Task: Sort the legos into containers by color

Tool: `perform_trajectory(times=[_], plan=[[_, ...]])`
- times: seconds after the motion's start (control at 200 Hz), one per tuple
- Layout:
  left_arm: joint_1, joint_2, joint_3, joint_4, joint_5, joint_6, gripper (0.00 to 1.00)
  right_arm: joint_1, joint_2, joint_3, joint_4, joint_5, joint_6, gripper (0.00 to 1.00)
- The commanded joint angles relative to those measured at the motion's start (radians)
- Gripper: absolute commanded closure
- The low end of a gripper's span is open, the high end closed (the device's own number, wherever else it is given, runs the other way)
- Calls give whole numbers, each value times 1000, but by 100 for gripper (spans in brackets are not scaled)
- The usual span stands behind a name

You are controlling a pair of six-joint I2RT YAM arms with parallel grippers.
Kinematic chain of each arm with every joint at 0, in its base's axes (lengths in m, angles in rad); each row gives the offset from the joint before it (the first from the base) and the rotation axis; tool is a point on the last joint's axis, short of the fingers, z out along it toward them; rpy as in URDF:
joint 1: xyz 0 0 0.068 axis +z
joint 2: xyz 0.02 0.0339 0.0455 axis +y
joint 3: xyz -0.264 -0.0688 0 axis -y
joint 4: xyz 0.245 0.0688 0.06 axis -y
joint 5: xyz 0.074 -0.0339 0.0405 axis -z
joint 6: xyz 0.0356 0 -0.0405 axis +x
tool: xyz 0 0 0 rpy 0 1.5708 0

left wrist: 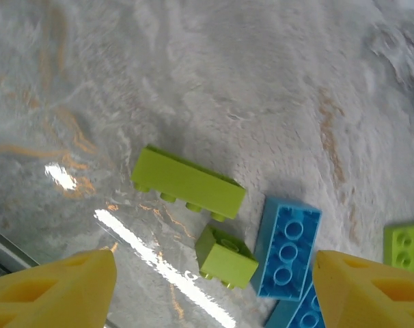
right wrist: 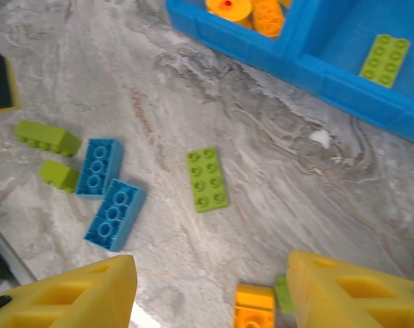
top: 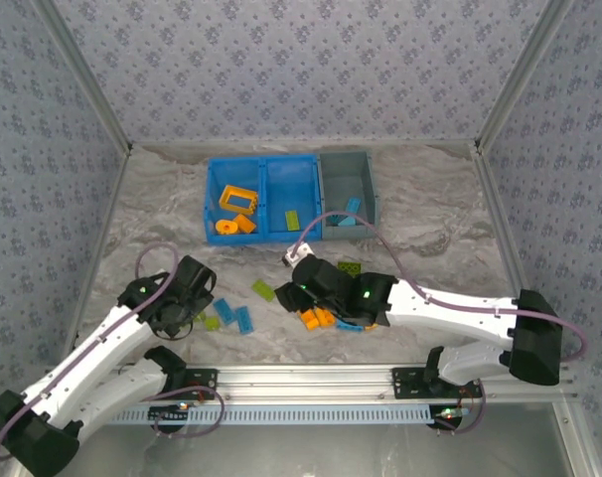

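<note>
Bare table (top: 157,211) lies at nine o'clock of the blue bin (top: 210,202); the grey bin (top: 373,195) blocks three, scattered legos (top: 243,319) six.

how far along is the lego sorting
Started: orange pieces sit in the blue bin's left compartment, one green brick in its right, blue bricks in the grey bin. Nothing in hand: left gripper and right gripper are open. Left: loose bricks of all three colours on the table.

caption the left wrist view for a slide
Open left tool above a long lime brick, a short lime brick and a blue brick on the table
</note>
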State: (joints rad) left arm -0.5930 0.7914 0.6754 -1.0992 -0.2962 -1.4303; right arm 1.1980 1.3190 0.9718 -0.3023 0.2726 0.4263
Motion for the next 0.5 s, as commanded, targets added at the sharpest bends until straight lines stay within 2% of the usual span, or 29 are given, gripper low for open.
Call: perform_trajectory(times=[0.0, 0.21, 0.385, 0.495], plan=[[36, -11, -35, 48, 33, -233, 24, 28, 41, 38, 62, -6, 19, 38], [114, 60, -101, 91, 55, -485, 24, 79, 105, 83, 98, -62, -16, 37], [188, 85, -168, 224, 55, -539, 24, 117, 121, 93, 151, -113, -40, 35], [233, 122, -202, 302, 96, -541, 25, 128, 138, 108, 151, -128, -42, 34]])
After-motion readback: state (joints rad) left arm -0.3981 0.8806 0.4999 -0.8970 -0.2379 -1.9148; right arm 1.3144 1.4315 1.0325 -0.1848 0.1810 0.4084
